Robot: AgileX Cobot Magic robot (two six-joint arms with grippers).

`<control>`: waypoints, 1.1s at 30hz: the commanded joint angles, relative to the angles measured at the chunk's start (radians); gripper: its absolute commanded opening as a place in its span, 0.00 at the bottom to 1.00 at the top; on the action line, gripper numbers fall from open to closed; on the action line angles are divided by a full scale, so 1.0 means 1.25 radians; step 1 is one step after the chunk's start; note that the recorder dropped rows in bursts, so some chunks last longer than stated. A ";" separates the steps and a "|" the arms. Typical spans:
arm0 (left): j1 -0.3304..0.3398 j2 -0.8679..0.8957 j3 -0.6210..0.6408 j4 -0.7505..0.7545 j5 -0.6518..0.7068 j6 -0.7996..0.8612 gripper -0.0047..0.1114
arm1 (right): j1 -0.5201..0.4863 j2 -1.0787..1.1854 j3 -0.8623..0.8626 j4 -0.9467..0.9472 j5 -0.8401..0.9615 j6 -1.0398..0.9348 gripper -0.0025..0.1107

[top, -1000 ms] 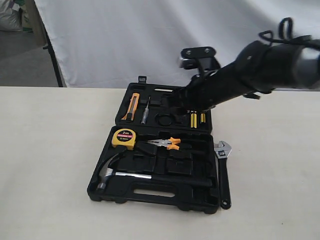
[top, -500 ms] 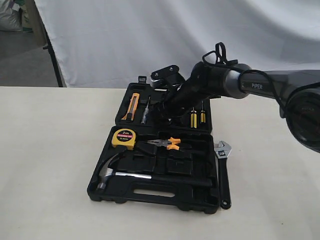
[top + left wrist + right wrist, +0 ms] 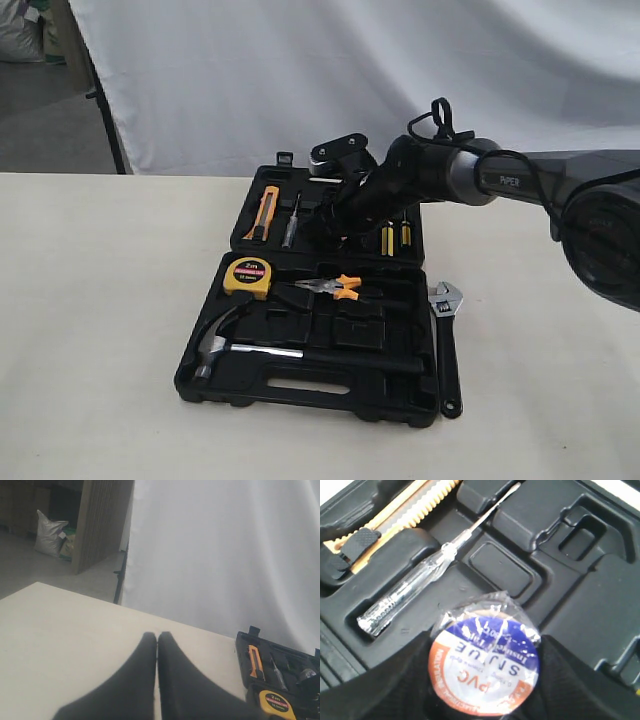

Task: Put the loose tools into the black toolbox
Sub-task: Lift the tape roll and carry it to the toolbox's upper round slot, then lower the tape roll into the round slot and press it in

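Observation:
The black toolbox (image 3: 300, 385) lies open on the table. Its near half holds the claw hammer (image 3: 240, 345). On the table to the right of the case lies the black adjustable wrench (image 3: 445, 340). My right gripper (image 3: 335, 222) reaches over the far half. In the right wrist view it (image 3: 485, 692) is shut on the black tape roll (image 3: 484, 665), whose wrapped PVC label faces the camera just above the moulded recesses (image 3: 560, 580). My left gripper (image 3: 157, 637) is shut and empty over bare table, left of the toolbox (image 3: 245, 645); the exterior view does not show it.
In the case are a yellow tape measure (image 3: 248, 277), orange-handled pliers (image 3: 330, 288), an orange utility knife (image 3: 264, 212), a clear-handled screwdriver (image 3: 420, 587) and yellow bits (image 3: 395, 238). A white backdrop hangs behind the table.
My right arm has swung down and leftward, bringing the tape roll low over the far half of the toolbox. Hammer and wrench have not moved.

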 commanded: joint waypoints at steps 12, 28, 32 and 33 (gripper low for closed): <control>0.020 -0.003 -0.002 0.004 -0.006 -0.004 0.05 | 0.000 -0.005 -0.001 -0.002 0.065 0.055 0.46; 0.020 -0.003 -0.002 0.004 -0.006 -0.004 0.05 | -0.007 -0.049 -0.024 -0.007 0.043 0.049 0.86; 0.020 -0.003 -0.002 0.004 -0.006 -0.004 0.05 | -0.008 -0.088 -0.033 -0.004 0.057 0.049 0.86; 0.020 -0.003 -0.002 0.004 -0.006 -0.004 0.05 | -0.008 -0.095 -0.033 -0.004 0.060 0.049 0.86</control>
